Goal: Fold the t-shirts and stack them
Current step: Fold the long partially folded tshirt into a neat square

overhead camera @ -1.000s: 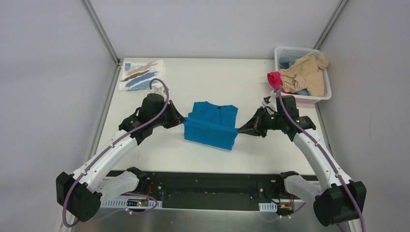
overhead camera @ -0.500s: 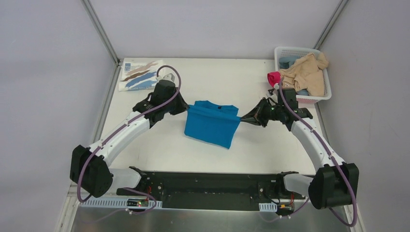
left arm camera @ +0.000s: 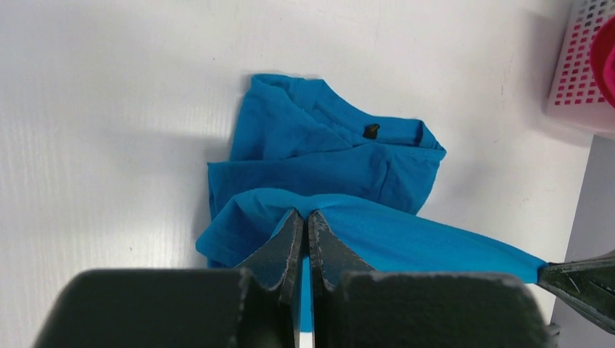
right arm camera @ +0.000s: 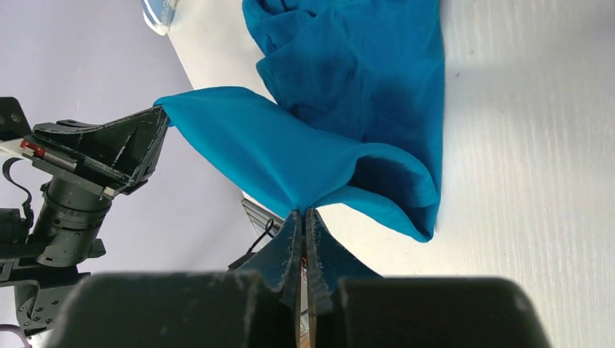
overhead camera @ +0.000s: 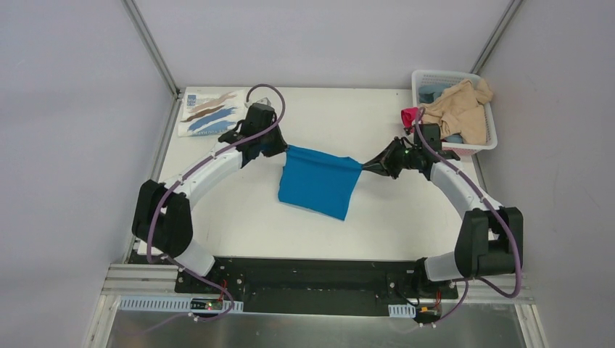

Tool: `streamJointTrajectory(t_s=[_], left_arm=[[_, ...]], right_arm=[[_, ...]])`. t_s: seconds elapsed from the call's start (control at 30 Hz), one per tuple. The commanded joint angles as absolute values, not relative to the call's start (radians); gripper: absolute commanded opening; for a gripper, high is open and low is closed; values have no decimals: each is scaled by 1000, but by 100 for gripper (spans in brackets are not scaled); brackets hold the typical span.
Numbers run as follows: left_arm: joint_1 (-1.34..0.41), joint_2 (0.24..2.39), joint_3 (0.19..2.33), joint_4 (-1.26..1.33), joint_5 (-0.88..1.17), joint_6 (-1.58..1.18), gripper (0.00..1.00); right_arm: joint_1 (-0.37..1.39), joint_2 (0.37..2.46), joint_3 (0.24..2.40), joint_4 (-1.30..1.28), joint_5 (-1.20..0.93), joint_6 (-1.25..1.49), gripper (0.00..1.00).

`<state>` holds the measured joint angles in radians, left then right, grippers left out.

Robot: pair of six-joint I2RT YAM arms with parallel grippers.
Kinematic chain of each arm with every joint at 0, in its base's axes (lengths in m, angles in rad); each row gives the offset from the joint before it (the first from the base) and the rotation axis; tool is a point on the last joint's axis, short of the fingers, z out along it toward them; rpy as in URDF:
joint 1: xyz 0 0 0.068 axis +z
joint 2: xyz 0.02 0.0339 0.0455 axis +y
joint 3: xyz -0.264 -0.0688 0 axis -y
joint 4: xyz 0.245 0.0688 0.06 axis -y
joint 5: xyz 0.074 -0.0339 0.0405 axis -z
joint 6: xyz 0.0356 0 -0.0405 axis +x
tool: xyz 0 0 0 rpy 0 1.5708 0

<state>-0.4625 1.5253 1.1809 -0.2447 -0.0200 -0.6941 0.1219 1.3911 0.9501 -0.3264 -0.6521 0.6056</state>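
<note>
The bright blue t-shirt point(overhead camera: 317, 182) lies part-folded mid-table, its near edge lifted and pulled taut between both grippers. My left gripper point(overhead camera: 283, 149) is shut on the shirt's left corner; in the left wrist view point(left arm camera: 305, 215) the cloth point(left arm camera: 406, 232) runs from the fingertips, with the collar point(left arm camera: 371, 131) lying on the table beyond. My right gripper point(overhead camera: 365, 166) is shut on the right corner; in the right wrist view point(right arm camera: 304, 212) the shirt point(right arm camera: 348, 80) hangs in folds. A white shirt with brown and blue brushstrokes point(overhead camera: 210, 111) lies folded at the back left.
A white mesh basket point(overhead camera: 432, 77) at the back right holds a beige shirt point(overhead camera: 458, 107) and pale-blue cloth point(overhead camera: 431, 93); a pink one point(overhead camera: 411, 116) hangs over its left rim. The table edge point(overhead camera: 319, 257) runs along the front above the arm bases.
Both grippers moved toward the back of the table, carrying the blue shirt's near edge up and over the collar part. The collar no longer shows from above.
</note>
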Motion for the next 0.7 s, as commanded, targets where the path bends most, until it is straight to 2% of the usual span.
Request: streamJointTrajectory(t_s=[0.0, 0.67], left_arm=[[-411, 1595, 1258, -227, -57, -651, 0], [-355, 1927, 1447, -222, 86, -633, 0]], right_arm=[[93, 1441, 1004, -282, -615, 608, 0], [74, 1770, 1090, -93, -604, 661, 0]])
